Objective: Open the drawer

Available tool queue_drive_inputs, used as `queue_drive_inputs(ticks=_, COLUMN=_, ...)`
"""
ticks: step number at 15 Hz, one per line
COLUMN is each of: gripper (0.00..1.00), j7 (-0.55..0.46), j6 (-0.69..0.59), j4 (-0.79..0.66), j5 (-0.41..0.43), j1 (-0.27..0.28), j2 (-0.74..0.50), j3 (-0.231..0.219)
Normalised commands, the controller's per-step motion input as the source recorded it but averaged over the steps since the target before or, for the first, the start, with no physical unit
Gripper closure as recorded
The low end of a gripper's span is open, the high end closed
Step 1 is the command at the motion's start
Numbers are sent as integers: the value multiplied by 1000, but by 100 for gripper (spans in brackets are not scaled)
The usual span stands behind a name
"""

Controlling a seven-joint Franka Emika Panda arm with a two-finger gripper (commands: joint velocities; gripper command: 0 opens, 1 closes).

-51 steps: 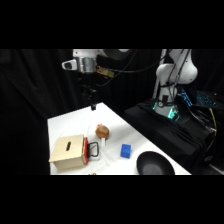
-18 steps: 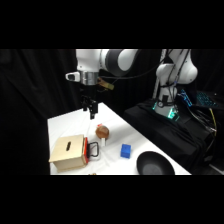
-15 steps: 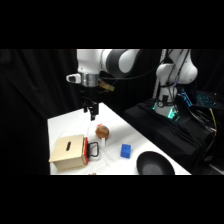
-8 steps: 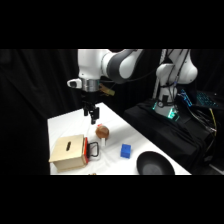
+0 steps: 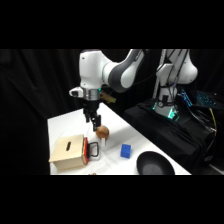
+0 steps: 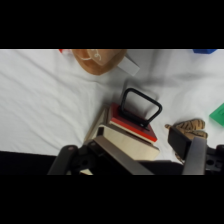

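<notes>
Box (image 5: 69, 152): one, light wood, squarish, flat top with a dark slot; stands at the left of the white table (image 5: 65, 125).
Drawer (image 5: 88, 149): one, set in the box's right-hand face; red-orange flat front carrying a single black loop handle (image 5: 93, 150) of rounded rectangular outline. In the wrist view the front (image 6: 133, 121) sits close against the tan box, the handle (image 6: 141, 106) standing out from it. Appears shut.
Gripper (image 5: 94, 121): one, black fingers pointing down, above the table just right of the box and above the handle, not touching it. The fingers stand apart.
Ball (image 5: 102, 131): one, brown, round, smooth, just right of the gripper.
Cube (image 5: 125, 150): one, blue, sharp-edged, well right of the drawer front.
Pan (image 5: 155, 164): one, black, round, shallow, at the table's near right corner.
Striped object (image 6: 187, 127): one, brown and dark banded, seen in the wrist view beside the drawer front; nature unclear.
</notes>
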Motion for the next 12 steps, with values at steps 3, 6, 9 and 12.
queue_drive_inputs(ticks=3, gripper=0, j7=54, j6=121, j4=7, j5=44, j1=32, j2=35, j3=30)
queue_drive_inputs(ticks=6, gripper=0, j7=26, j6=116, j4=-16, j5=83, j1=15, j2=4, j3=33)
queue_drive_inputs(ticks=9, gripper=0, j7=-25, j6=143, j4=-8, j5=139, j1=-22, j2=21, j3=39)
queue_drive_inputs(ticks=12, gripper=0, j7=-25, j6=164, j4=37, j5=119, j1=-29, j2=74, j3=31)
